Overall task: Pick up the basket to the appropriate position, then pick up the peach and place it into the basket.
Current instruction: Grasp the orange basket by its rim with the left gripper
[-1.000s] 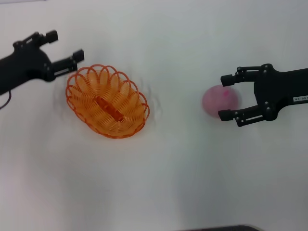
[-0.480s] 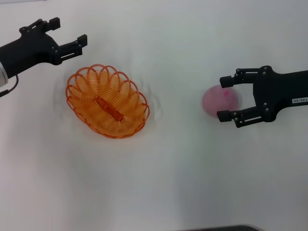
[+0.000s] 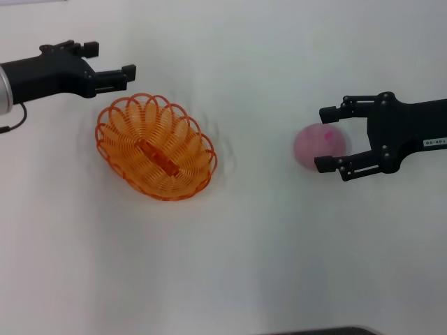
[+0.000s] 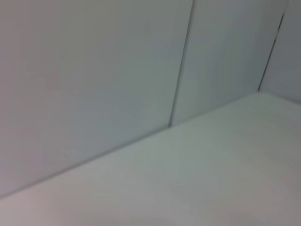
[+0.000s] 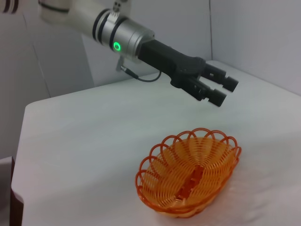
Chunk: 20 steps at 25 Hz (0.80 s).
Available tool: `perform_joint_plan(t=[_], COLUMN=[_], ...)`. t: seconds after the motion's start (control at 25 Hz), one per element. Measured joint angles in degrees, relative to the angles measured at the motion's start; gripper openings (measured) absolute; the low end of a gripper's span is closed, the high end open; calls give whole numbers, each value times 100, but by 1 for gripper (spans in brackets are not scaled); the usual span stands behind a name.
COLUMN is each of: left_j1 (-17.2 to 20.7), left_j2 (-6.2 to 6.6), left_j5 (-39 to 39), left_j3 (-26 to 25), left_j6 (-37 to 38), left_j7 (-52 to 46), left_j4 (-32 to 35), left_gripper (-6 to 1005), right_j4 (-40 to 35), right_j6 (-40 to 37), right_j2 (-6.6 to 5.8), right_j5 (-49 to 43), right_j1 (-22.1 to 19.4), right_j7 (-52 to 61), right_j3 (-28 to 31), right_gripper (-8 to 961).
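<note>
Peach (image 3: 319, 145) sitting below parted fingers of right gripper (image 3: 328, 139) | basket (image 3: 155, 147) lying well apart, empty | left gripper (image 3: 112, 61) hovering open beyond its rim (raised clear of it in right wrist view (image 5: 217, 87)) | left wrist view showing only white table (image 4: 197, 179) and panelled wall (image 4: 94, 70)

The left gripper (image 3: 112, 61) hovers at far left, fingers parted. The right gripper (image 3: 326, 139) reaches in from the right, fingers spread wide.
</note>
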Motion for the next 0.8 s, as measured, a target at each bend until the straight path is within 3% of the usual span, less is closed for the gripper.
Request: perform_joint_plan(t=[0.2, 0.32, 0.44, 0.64, 0.8], left_j1=[-190, -477, -1003, -1695, -1842], left_j2=[22, 50, 91, 78, 73], left_j5=[1365, 2370, 3451, 4389, 4472], left_j3=[635, 979, 1255, 1335, 1515], left_j6=[191, 428, 827, 1401, 1554], left_j7=[-1919, -2995, -3983, -4503, -4585], left_j4=[924, 1263, 1316, 1132, 1102], left_gripper=[886, 886, 886, 886, 886], right_j4=[0, 0, 0, 0, 0], right_j6=[4, 6, 6, 11, 14], right_j2=[-11, -31, -46, -51, -62], right_j5=[0, -1, -1, -1, -10], right_j1=[4, 6, 11, 12, 11], right_j7=[-44, -50, -52, -58, -62], right_j3=[1, 1, 1, -3, -17], right_gripper=[911, 911, 911, 912, 912])
